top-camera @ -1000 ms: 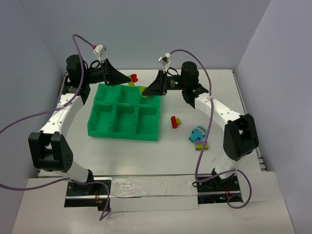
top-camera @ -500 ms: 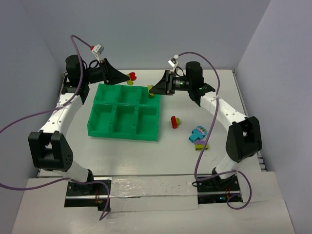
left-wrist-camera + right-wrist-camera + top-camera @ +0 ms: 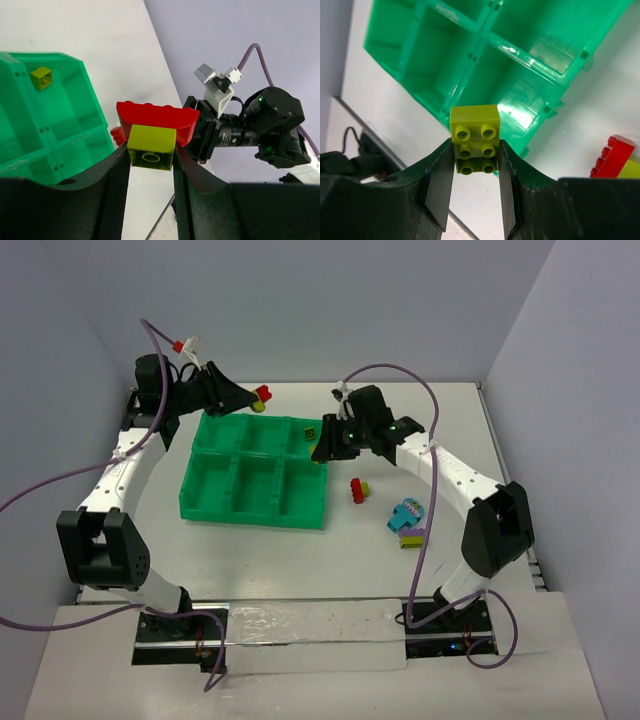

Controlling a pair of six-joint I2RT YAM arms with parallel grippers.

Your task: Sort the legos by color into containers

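The green tray [image 3: 255, 502] of six compartments lies left of centre and also shows in the right wrist view [image 3: 470, 60] and the left wrist view [image 3: 75, 130]. My left gripper [image 3: 255, 398] is behind the tray's back edge. In its wrist view my left gripper [image 3: 150, 152] is shut on a yellow-green brick [image 3: 151, 150] with a red arched brick [image 3: 156, 122] stuck on it. My right gripper [image 3: 320, 450] hangs at the tray's right side. In its wrist view my right gripper [image 3: 475, 150] is shut on a yellow-green brick [image 3: 475, 140]. Another yellow-green brick [image 3: 309, 428] lies in the back right compartment.
A red and yellow-green brick [image 3: 356, 490] lies on the table right of the tray, also in the right wrist view [image 3: 612, 155]. A cluster of cyan and purple bricks [image 3: 407, 518] lies further right. The right gripper is close to the tray's back right corner.
My right gripper swung from pointing left over the tray's back row to pointing down at its right side. My left gripper shifted slightly left with its bricks.
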